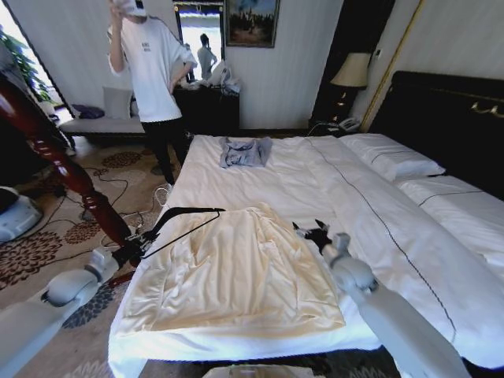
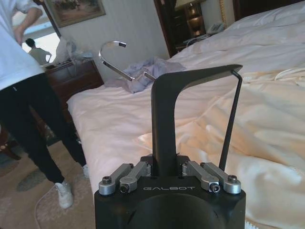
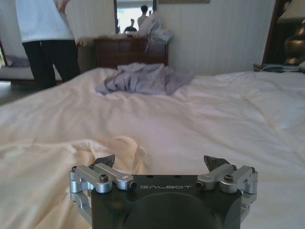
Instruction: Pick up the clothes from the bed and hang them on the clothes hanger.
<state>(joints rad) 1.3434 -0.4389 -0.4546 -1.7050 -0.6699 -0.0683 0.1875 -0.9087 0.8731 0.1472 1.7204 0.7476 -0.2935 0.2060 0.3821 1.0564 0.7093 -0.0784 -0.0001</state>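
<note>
The cream shirt (image 1: 236, 272) lies spread flat on the near left part of the white bed (image 1: 354, 197). My left gripper (image 1: 134, 249) hovers off the bed's left edge, shut on the black triangular clothes hanger (image 1: 183, 219), which reaches over the shirt's top left corner. From the left wrist the hanger (image 2: 164, 114) rises out of the gripper (image 2: 165, 168), its silver hook (image 2: 114, 56) at the far end. My right gripper (image 1: 313, 231) is open, low over the sheet just beyond the shirt's right edge. Its fingers (image 3: 106, 160) stand apart, with nothing between them.
A small grey-blue garment (image 1: 244, 151) lies at the far side of the bed. White pillows (image 1: 390, 157) and the black headboard (image 1: 441, 118) are at the right. A dark-red wooden post (image 1: 55, 161) stands left of the bed, and a person (image 1: 153, 71) stands beyond it.
</note>
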